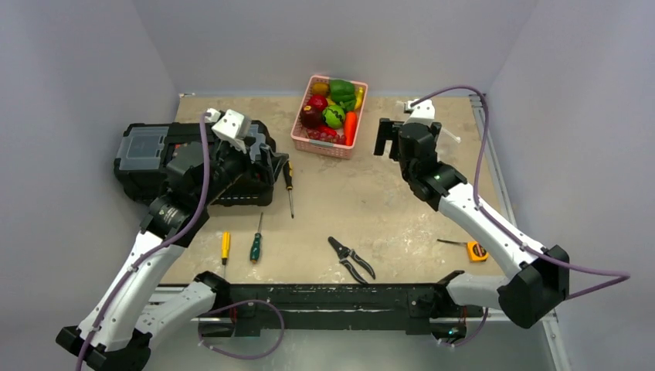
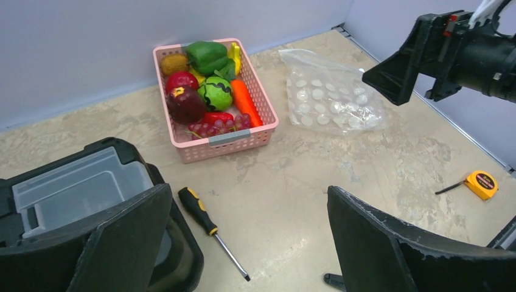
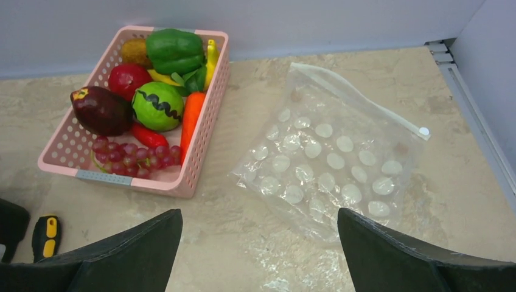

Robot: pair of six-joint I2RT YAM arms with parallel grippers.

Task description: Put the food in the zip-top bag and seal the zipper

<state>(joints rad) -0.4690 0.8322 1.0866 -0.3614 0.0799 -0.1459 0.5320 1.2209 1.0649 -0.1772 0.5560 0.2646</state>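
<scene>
though hidden overhead, the zip-top bag (image 3: 328,158) lies beside the basket (image 3: 152,184).

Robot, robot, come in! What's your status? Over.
Left claw and right claw both open, holding nothing. Food all in pink basket. Zip-top bag flat beside it, no food inside. Nothing lying between them.

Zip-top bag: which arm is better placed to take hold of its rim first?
Right. The right gripper, open, hangs just before the bag, which lies right of the basket. The left gripper, also open, sits back by the black toolbox, farther from the bag.
</scene>
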